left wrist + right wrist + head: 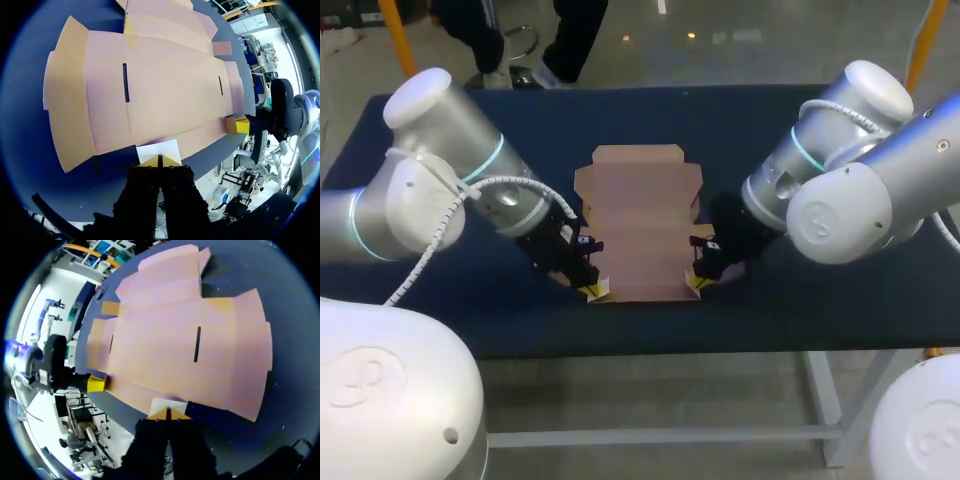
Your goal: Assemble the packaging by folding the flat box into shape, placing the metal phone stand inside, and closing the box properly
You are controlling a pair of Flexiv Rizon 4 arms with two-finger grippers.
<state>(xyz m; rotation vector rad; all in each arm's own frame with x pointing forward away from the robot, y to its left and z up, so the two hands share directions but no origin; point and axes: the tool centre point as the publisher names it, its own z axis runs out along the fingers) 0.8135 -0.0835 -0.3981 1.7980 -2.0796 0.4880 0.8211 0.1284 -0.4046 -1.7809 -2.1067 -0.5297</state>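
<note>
- Box (642,225): a flat brown card blank, unfolded, lying in the middle of the table (800,310). The main panels lie down against the cloth; the small near corner flaps are turned up. Two narrow slots are cut in it, one (125,82) near each side.
- Near edge: a small pale flap (159,150) sits at each near corner of the blank. In the right wrist view the matching one (168,405) is held in that arm's tips.
- Left end effector (594,291): at the near left corner of the box. Its fingers are closed on the pale flap's edge, gripping it.
- Right end effector (696,284): at the near right corner, a mirror of the left. Its tips are pressed together on its own corner flap.
- Phone stand: not in any view.
- Step in hand, my reading: the very start of folding. Both arms are set at the near corners, probably to lift or crease that edge. No main panel is erected yet.
- Next move likely calls for both tips to hold the near flaps evenly and raise them together. Uneven lift could skew or slide the light blank on the cloth.
- Writing: no brand, label or print readable on the box or table.
</note>
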